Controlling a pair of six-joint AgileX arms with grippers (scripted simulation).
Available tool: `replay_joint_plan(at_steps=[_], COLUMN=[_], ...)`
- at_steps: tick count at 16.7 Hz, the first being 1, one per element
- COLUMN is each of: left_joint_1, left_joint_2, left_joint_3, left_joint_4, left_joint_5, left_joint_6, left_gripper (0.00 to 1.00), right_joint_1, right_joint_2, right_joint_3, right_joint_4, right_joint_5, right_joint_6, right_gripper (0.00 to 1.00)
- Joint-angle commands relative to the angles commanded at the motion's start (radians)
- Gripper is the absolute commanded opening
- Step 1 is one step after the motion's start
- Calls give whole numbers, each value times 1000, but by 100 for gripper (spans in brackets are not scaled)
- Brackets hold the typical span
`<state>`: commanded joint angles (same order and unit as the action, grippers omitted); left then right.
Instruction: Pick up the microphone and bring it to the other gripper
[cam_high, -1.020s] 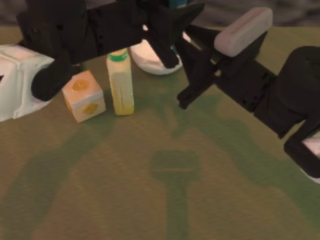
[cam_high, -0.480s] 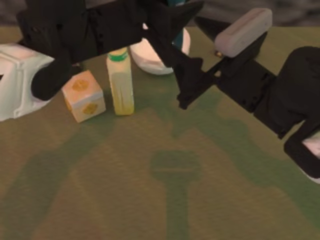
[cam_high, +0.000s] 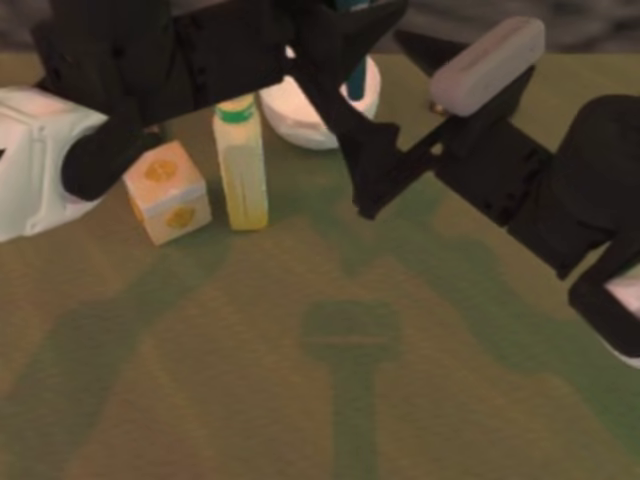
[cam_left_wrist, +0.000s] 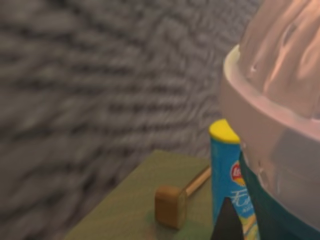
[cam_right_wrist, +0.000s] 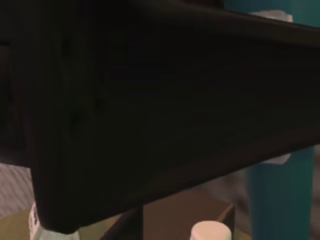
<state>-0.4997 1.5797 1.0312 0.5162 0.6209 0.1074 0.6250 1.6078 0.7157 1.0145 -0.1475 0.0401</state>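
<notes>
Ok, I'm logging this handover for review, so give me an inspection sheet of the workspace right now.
Surface: green-brown table, crossed by arm shadows.
Job's things: microphone, teal handle held up at the far edge, white head filling the left wrist view.
Clutter: yellow bottle upright beside a white-and-orange cube; wooden mallet and blue chips can in the left wrist view.
Grippers: left gripper at the microphone's handle; right gripper reaching in just beside it.
Cables: nothing seen.
Surroundings: grey textured wall; right wrist view mostly dark.
</notes>
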Motion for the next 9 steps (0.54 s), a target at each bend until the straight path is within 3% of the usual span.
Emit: replay_joint_plan(at_steps=[9], left_joint_1=[159], left_joint_2=[-74], left_joint_3=[-71], left_joint_4=[-10], left_joint_5=[137], left_joint_6=[6], left_gripper=[0], right_joint_1=[-34], right_joint_2=[-249], right_joint_3=[-262], right_joint_4=[15], right_joint_5=[-47], right_joint_6=[6], right_gripper=[100])
